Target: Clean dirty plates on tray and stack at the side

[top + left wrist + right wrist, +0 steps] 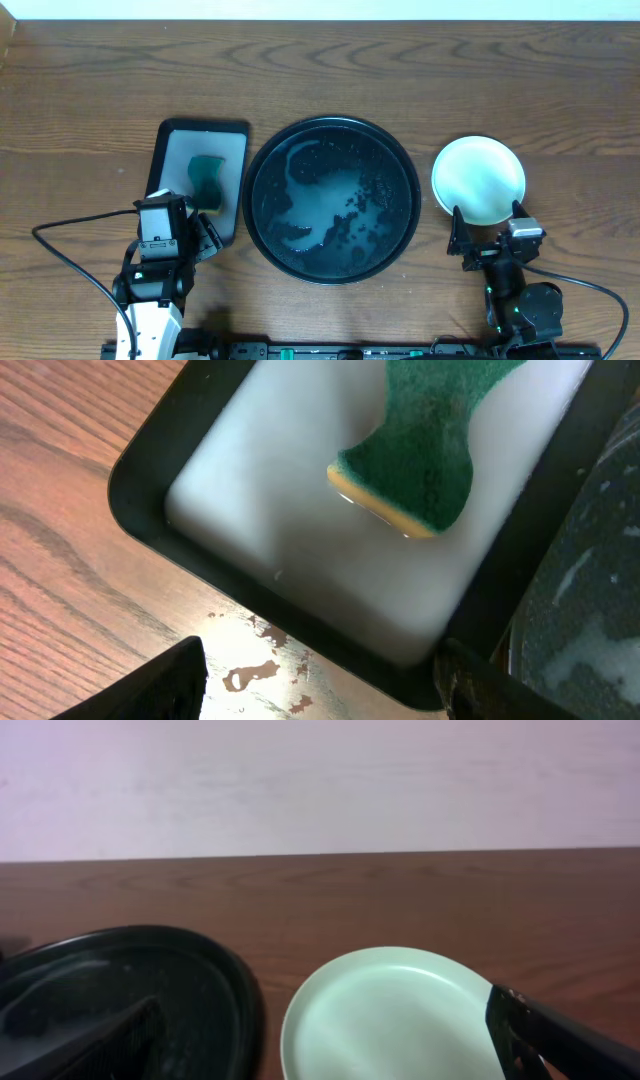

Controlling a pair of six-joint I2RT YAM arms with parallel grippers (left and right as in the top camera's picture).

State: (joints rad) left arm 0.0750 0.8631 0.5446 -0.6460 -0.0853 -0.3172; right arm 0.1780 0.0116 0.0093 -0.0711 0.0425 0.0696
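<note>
At the middle of the tabletop (90,80), somewhat nearer the front edge than the back, we find the round tray (332,135). Its glossy black surface is wet, with pale streaks and dark specks.

Toward the right edge, on bare wood just beside the round tray and clear of its rim, lies a pale mint-green plate (478,180). We cannot tell whether further plates lie beneath it.

The right gripper (322,1000) sits at the front side of this plate. Its fingers (560,1040) are spread wide to either side of the plate's near rim and grip nothing. Whether they touch the rim, we cannot tell.

Toward the left edge, just beside the round tray, stands a rectangular tray (205,125), black with a grey inside. A green sponge (208,178) with a yellow underside rests in it.

The left gripper (320,685) hangs over the front corner of the rectangular tray, its fingers (165,685) parted and empty. Small wet patches mark the wood between them
</note>
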